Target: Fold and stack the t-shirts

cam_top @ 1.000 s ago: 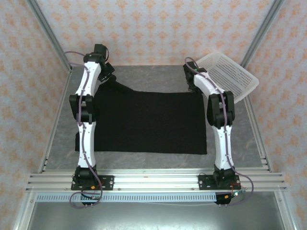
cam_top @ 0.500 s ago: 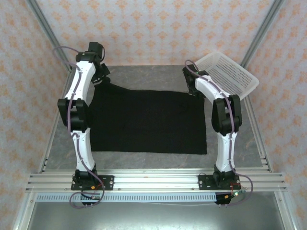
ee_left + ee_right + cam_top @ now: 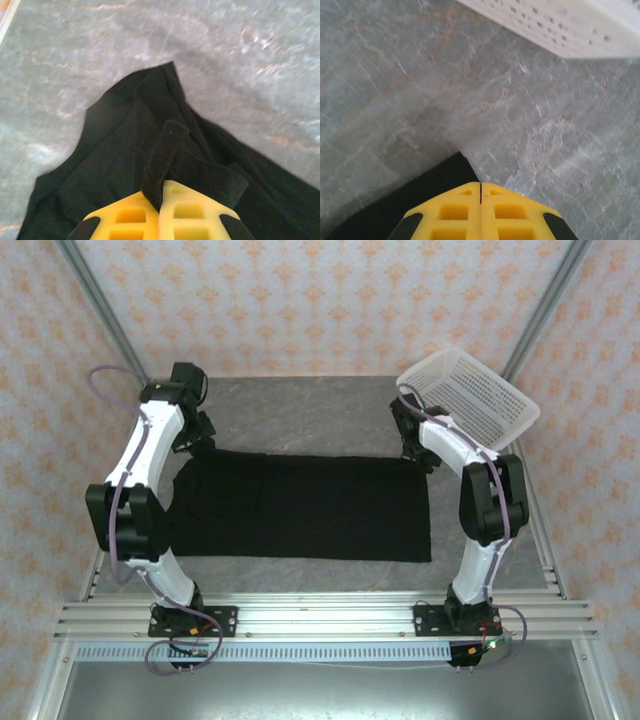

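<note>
Together, the left gripper [image 3: 160, 196] is pinching a raised fold of the black t-shirt [image 3: 300, 508], and the right gripper [image 3: 481, 186] is pressing shut on its other far corner. From both, the cloth is spreading back toward the arm bases, its long axis running gripper to gripper, so the fold is probably calling for an even pull nearward.

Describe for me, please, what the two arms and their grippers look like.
Both the left arm and right arm have white shells with black joints and black bases, and a thin purple cable runs along each. The left gripper and right gripper have yellow fingers with rectangular pockets and black outer corners.
</note>
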Action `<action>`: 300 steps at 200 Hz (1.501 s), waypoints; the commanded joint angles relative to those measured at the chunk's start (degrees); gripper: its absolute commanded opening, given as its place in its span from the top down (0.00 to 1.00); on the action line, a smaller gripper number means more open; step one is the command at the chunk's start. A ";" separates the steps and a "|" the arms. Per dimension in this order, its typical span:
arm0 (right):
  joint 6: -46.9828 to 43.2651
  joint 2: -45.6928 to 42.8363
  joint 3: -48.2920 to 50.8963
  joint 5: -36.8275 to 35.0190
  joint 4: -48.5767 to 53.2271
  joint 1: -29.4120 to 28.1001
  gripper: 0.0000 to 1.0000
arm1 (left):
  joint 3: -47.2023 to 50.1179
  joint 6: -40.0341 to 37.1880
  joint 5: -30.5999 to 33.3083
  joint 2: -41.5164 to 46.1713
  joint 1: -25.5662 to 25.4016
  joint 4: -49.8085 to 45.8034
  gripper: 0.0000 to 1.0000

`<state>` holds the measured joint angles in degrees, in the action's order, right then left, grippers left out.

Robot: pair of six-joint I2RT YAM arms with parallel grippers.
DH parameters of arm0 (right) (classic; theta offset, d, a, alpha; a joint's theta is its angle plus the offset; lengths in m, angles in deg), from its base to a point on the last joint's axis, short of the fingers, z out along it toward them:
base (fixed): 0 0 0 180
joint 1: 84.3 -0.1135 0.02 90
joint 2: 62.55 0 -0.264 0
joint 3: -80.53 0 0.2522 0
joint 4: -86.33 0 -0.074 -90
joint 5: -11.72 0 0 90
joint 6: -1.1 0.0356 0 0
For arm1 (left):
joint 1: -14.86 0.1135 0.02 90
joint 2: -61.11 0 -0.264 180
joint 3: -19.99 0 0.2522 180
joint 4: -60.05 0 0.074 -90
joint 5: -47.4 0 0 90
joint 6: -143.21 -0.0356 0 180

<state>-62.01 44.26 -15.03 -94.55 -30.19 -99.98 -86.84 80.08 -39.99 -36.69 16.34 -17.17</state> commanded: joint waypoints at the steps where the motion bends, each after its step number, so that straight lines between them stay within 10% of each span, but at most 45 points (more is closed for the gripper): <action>1: 0.93 -3.74 3.56 0.07 -0.57 -0.82 1.00 | 4.98 -1.56 4.10 4.59 -0.42 -0.50 1.00; 300: 0.69 -8.93 17.82 -2.75 -1.20 -5.42 1.00 | 34.80 10.56 7.58 22.71 -10.53 -13.54 1.00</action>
<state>-61.29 35.60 2.39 -94.60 -32.40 -105.16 -51.35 88.47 -34.61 -14.28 6.52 -27.97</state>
